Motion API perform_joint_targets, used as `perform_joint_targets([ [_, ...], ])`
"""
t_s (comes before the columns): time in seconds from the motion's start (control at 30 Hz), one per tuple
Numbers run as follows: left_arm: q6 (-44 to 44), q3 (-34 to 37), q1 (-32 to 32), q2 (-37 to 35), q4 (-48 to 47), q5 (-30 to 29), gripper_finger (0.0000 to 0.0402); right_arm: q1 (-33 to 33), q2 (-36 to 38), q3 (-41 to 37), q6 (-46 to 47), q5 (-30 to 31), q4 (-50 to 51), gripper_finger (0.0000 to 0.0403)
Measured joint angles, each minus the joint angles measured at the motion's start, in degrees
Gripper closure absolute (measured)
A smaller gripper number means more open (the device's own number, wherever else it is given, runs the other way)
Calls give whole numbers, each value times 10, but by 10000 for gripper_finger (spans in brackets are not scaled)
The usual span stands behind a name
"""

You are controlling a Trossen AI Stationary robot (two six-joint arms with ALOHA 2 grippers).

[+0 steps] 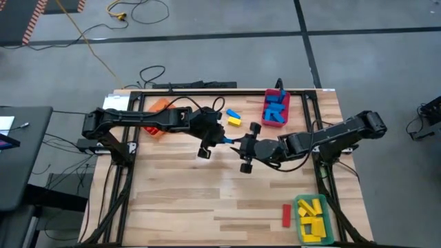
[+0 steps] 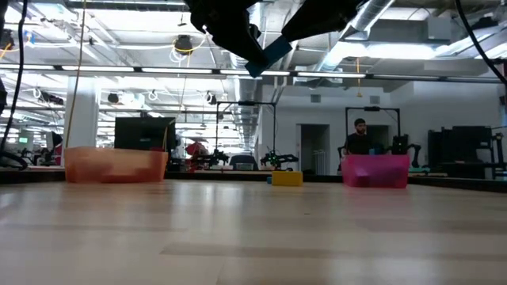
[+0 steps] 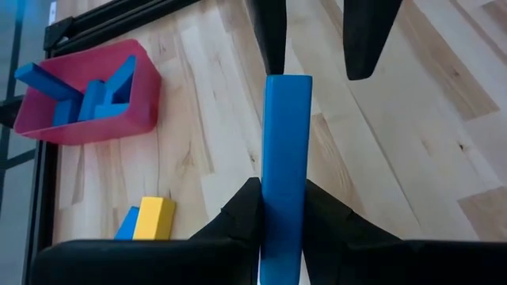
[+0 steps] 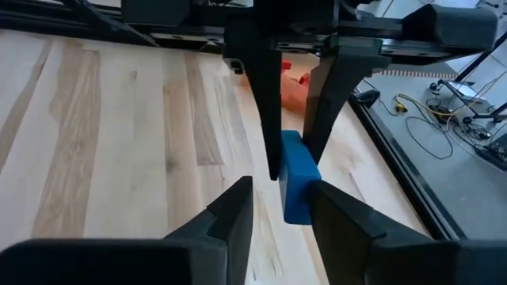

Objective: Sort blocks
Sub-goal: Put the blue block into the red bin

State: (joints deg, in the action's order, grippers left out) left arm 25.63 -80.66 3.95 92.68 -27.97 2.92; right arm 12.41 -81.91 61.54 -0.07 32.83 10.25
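Above the middle of the wooden table [image 1: 207,200], the two arms meet over a single blue block [image 3: 285,166], well clear of the surface. The left gripper [image 3: 283,207] is closed tight on one end of this block, its two fingers pressed against opposite faces. The right gripper [image 4: 277,194] faces it from the opposite side, its fingers set either side of the block's free end; whether they are touching it cannot be told, as a narrow gap shows on at least one side. On the far part of the table lie a loose blue block [image 1: 233,114] and a yellow block [image 1: 235,121], side by side. A red bin [image 1: 275,110] at the far edge holds several blue blocks. An orange bin [image 1: 157,116] stands near the far left under the left arm. A green bin [image 1: 313,219] at the near right corner holds yellow blocks, with a red block [image 1: 286,215] just beside it.
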Motion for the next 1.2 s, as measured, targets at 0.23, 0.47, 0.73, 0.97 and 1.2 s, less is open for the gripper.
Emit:
perform_joint_targets([
  [0.23,0,0,0,0,-5,-10,351,-2,1,0,-3,0,0,250],
  [0.47,-6,-4,1,-1,3,-13,351,19,18,0,-9,30,-4,205],
  [0.73,-7,-3,1,0,2,-14,351,20,20,0,-11,34,0,173],
  [0.97,-11,-3,-1,0,13,-1,351,1,13,0,2,30,22,177],
  [1.2,-8,-3,-8,0,22,0,351,-10,-8,0,-1,11,11,199],
])
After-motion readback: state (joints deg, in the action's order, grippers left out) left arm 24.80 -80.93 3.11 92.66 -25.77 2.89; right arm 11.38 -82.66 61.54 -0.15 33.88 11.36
